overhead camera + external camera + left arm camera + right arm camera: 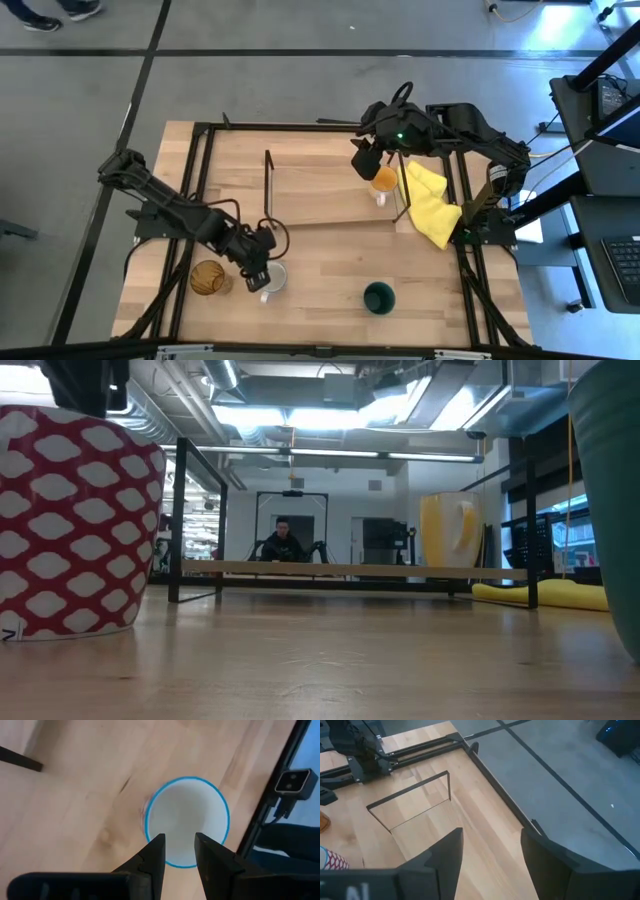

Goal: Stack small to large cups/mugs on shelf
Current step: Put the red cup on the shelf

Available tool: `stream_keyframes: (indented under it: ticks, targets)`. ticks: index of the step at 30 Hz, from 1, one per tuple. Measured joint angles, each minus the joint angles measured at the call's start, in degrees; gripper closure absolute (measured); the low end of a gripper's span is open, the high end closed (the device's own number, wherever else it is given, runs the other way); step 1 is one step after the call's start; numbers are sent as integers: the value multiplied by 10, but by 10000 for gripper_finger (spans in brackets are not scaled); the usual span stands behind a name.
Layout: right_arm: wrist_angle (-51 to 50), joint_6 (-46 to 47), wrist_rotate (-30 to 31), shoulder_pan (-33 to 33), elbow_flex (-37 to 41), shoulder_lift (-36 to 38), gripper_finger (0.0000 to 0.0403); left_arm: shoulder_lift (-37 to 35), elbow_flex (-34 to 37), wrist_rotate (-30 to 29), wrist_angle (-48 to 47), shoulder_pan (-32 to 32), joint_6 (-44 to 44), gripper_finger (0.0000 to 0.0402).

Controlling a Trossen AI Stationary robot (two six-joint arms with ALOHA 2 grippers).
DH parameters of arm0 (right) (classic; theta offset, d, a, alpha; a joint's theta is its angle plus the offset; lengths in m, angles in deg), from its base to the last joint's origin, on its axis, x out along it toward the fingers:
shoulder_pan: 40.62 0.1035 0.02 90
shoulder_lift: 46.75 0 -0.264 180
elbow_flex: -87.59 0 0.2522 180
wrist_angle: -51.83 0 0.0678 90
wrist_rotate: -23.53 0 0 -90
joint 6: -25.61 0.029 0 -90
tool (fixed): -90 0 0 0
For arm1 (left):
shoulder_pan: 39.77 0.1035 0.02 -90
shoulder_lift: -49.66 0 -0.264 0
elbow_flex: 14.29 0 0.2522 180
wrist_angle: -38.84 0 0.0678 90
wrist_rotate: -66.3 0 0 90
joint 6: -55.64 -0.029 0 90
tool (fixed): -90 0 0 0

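Note:
A white mug with a blue rim (pixel 186 815) and a red-and-white patterned outside (pixel 70 520) stands at the table's near left (pixel 274 280). My left gripper (pixel 179 840) is open right above its mouth (pixel 258 268). The amber glass (pixel 208 278) stands to the mug's left. The dark green cup (pixel 379 297) stands near the front edge. The orange-inside mug (pixel 384 181) stands on the shelf's board (pixel 330 195) at its right end. My right gripper (pixel 364 160) is open and empty well above that mug, high above the shelf. My left gripper points down over the near part of the white mug's rim (pixel 175 865), with both fingertips (pixel 159 842) showing over the mug's hollow. Whether they touch the rim or the wall, I cannot tell. The mug stands upright on the table.
A yellow cloth (pixel 430 205) lies at the shelf's right end. The shelf's left wire frame (pixel 410 795) stands upright at mid-table. The table's black frame (pixel 200 200) runs along its edges. A person (pixel 283 540) sits in the room beyond.

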Motion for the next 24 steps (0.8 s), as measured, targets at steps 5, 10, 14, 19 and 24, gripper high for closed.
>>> stream_keyframes:
  ticks: [5, 10, 14, 19, 24]
  targets:
    - [0, -3, 0, 0, 0, 0, 202, 0, 0, 3, -1, 10, 3, 303]
    - [-2, -3, 0, 0, 0, 0, 202, 0, 0, -6, -1, 10, 27, 303]
    - [-7, -3, 0, 0, 0, 0, 202, 0, 0, -25, -4, 6, 26, 303]
    - [-19, -3, 1, -1, 0, 0, 202, 0, 0, -27, -17, 6, 18, 303]
    - [-28, -3, 1, -1, 0, 0, 202, 0, 0, -4, -70, 10, 6, 303]
